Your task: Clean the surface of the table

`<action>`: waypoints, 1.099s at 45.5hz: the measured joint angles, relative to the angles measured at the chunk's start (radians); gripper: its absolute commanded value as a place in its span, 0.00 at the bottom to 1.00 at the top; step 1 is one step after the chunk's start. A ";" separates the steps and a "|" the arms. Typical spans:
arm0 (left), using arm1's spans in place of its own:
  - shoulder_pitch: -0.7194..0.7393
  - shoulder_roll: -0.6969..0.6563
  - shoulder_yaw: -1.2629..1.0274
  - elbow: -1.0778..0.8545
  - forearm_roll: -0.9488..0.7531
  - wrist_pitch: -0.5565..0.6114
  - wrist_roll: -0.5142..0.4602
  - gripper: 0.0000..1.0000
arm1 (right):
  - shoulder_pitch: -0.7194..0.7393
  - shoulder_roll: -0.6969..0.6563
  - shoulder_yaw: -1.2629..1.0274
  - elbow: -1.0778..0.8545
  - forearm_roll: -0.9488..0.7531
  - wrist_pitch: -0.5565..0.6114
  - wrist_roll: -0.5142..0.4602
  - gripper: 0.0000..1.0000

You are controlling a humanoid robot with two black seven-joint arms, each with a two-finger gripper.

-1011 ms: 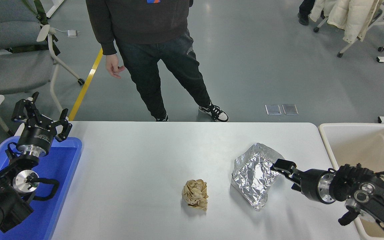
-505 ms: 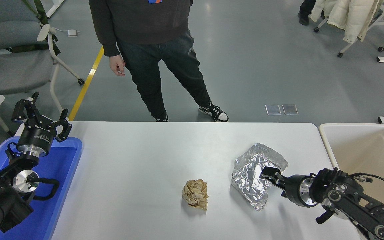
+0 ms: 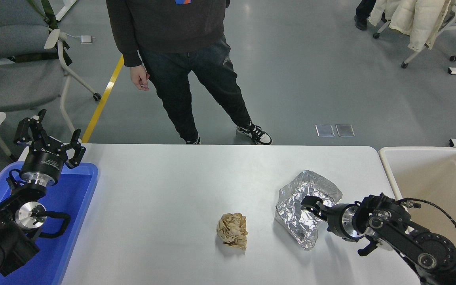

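The white table surface (image 3: 164,186) holds a crumpled brown paper ball (image 3: 232,231) near the front middle. A crinkled sheet of silver foil (image 3: 291,200) lies to its right. My right gripper (image 3: 310,204) comes in from the lower right and sits low over the middle of the foil, pointing left; the foil behind it hides how it stands. My left gripper (image 3: 49,136) is parked open and empty above the far end of the blue tray at the lower left.
A blue plastic tray (image 3: 75,194) stands off the table's left edge. A beige plastic bin (image 3: 387,168) stands off its right edge. A person (image 3: 172,47) stands at the far side, one hand (image 3: 139,78) hanging down. Chairs stand on the floor behind.
My right gripper has moved left and lower, from the foil's right edge to over its middle. The person has shifted slightly. The left arm, foil and paper ball have not moved.
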 measured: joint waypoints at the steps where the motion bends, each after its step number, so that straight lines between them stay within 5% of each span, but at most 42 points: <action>1: 0.000 0.000 0.000 0.000 0.000 0.000 0.000 1.00 | 0.003 0.001 -0.002 -0.004 -0.004 -0.001 -0.001 0.40; 2: 0.000 0.000 0.000 0.000 0.000 0.000 0.000 1.00 | 0.004 0.002 -0.003 -0.006 -0.007 -0.002 -0.002 0.29; 6: 0.000 0.000 0.000 0.000 0.000 0.000 0.000 1.00 | 0.009 0.005 -0.012 -0.014 -0.016 -0.003 -0.003 0.09; 11: 0.000 0.000 0.000 0.000 0.000 0.000 0.000 1.00 | 0.012 0.007 -0.024 -0.018 -0.026 -0.002 -0.003 0.00; 50: 0.000 0.000 0.000 0.000 0.000 0.000 0.000 1.00 | 0.029 -0.127 -0.015 0.075 0.095 0.005 -0.016 0.00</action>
